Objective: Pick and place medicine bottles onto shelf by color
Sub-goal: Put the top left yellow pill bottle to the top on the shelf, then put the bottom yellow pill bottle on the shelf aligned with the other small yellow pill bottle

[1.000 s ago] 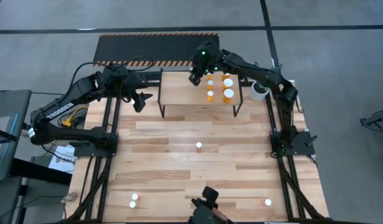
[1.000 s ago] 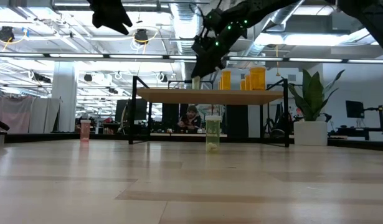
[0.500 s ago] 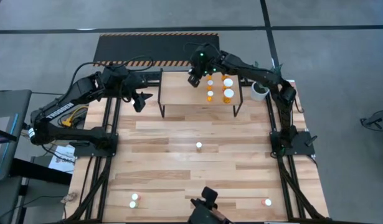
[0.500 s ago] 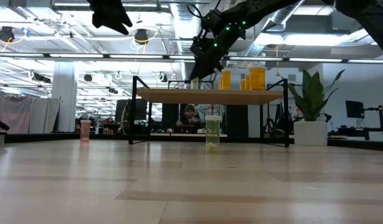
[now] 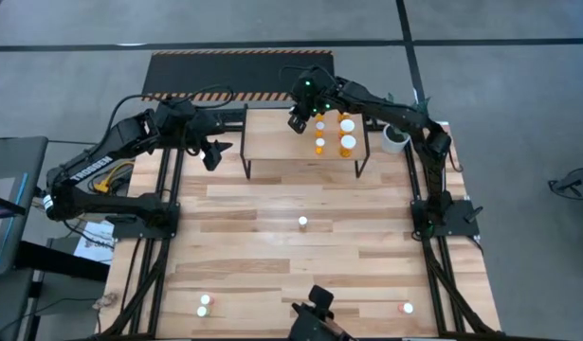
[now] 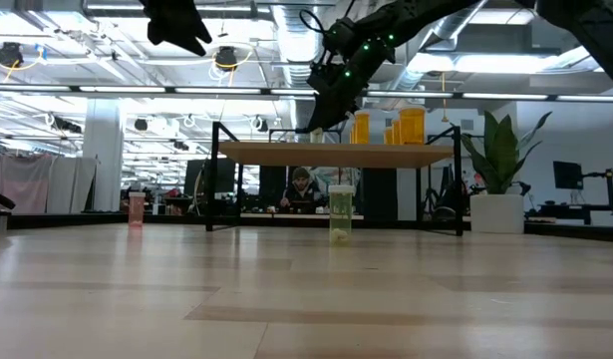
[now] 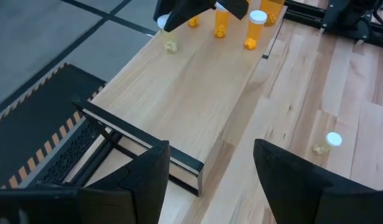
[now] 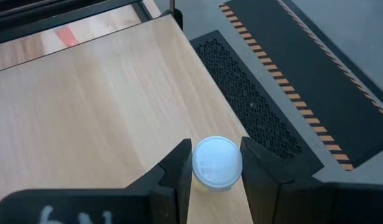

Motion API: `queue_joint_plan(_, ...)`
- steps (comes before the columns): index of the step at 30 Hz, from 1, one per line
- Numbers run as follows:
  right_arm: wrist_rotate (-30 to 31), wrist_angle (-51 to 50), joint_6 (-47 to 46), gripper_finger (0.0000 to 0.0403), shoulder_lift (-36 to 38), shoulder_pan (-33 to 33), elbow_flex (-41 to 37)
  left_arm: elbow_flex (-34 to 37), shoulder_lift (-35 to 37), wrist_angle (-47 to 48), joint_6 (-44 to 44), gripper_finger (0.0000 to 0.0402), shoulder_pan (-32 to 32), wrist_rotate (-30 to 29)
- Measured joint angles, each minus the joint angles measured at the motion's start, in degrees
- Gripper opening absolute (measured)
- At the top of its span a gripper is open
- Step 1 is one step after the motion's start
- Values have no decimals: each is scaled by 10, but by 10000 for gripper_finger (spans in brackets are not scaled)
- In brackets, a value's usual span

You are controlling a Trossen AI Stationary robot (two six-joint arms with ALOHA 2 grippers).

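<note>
The shelf (image 5: 291, 142), a light-wood board on black legs, stands at the table's far side. Several orange medicine bottles (image 5: 346, 144) stand on its right part. My right gripper (image 5: 298, 121) hangs over the shelf's far edge, shut on a pale yellow-green medicine bottle with a white cap (image 8: 217, 163); its body shows under the fingers in the low view (image 6: 315, 129). My left gripper (image 5: 213, 153) waits open, left of the shelf and above the table (image 7: 210, 162). Loose bottles stand on the table: a pale one (image 5: 302, 223), two near left (image 5: 204, 303), a red one near right (image 5: 408, 308). My right gripper pinches the pale bottle at its top, by the white cap's sides (image 8: 200, 167), between its two fingers (image 8: 256, 168). The fingers slant down, coming from the table's right. The bottle hangs upright below them, close over the shelf's far edge; whether its base touches the board I cannot tell.
A white pot with a green plant (image 5: 395, 138) stands right of the shelf. A black mat with striped edges (image 5: 239, 71) lies beyond the table's far edge. The shelf's left half (image 7: 179, 87) is bare wood. A camera mount (image 5: 318, 308) sits at the near edge.
</note>
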State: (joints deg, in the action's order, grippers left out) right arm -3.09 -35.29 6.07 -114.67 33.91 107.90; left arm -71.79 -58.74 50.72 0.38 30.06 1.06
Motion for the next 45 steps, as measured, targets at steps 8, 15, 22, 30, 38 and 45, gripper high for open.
queue_joint_plan(8, 0, 3, 0, 129, 0, 0, 0, 0, 0, 0, 3, 219, 0, 0)
queue_joint_plan(15, 0, 16, 0, 129, 0, 0, 0, 0, 0, 0, 4, 219, 0, 0)
queue_joint_plan(22, 0, 14, 0, 129, 0, 0, 0, 0, 0, 7, 4, 219, 0, 0)
queue_joint_plan(30, 1, 14, 0, 131, 0, 0, 0, 0, 0, 13, 4, 219, 0, 0)
queue_joint_plan(38, 1, 14, -2, 191, 1, 0, 0, 0, 0, 13, 4, 219, 0, 0)
queue_joint_plan(45, 1, 14, -1, 234, 1, 0, 0, 0, 0, 13, 4, 219, 0, 0)
